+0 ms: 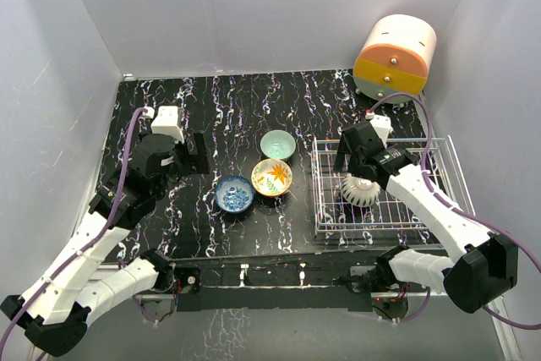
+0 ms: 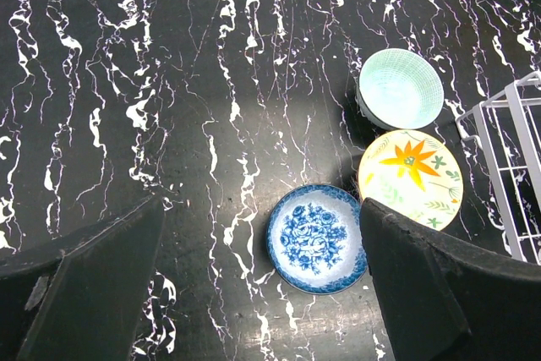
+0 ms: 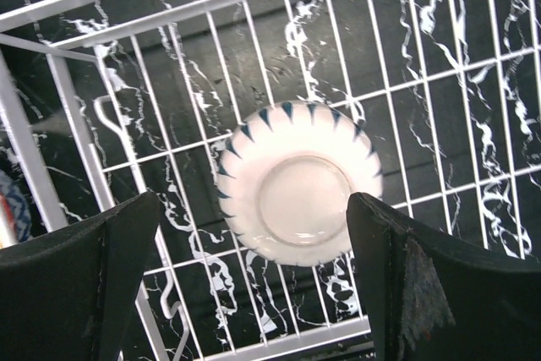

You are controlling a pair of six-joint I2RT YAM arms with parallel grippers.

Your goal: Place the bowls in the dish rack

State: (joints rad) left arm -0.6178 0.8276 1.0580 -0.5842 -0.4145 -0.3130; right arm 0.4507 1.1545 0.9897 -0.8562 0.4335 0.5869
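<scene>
Across the whole cell, black tabletop (image 1: 254, 107) with white marbling, pale walls on three sides.

Dish rack (image 1: 330, 200): white wire basket, right half of the tabletop, near edge close to the right arm's base. Back rail sits just in front of the drawer unit (image 1: 395, 58), a cream and orange round thing in the far right corner.

Right arm (image 1: 439, 217) reaches diagonally over the rack. Left arm (image 1: 101, 234) comes up the left side, wrist well apart from the rack.

Right end effector (image 3: 254, 234): over the left part of the rack, fingers spread wide, nothing gripped. White bowl (image 3: 296, 183) lies upside down on the rack floor below it, foot ring up, dark triangles round the edge. Right finger overlaps the bowl's edge in the wrist view; can't tell if it touches.

Left end effector (image 2: 262, 293): fingers wide apart, holding nothing, above bare tabletop left of the loose bowls.

Three bowls upright on the tabletop, left of the rack, outside it:
- yellow bowl (image 1: 271, 177), orange flower inside, nearest the rack
- blue bowl (image 1: 234, 194), floral pattern, touching or just beside the yellow one on its near left
- teal bowl (image 1: 277, 144), just behind the yellow one
</scene>
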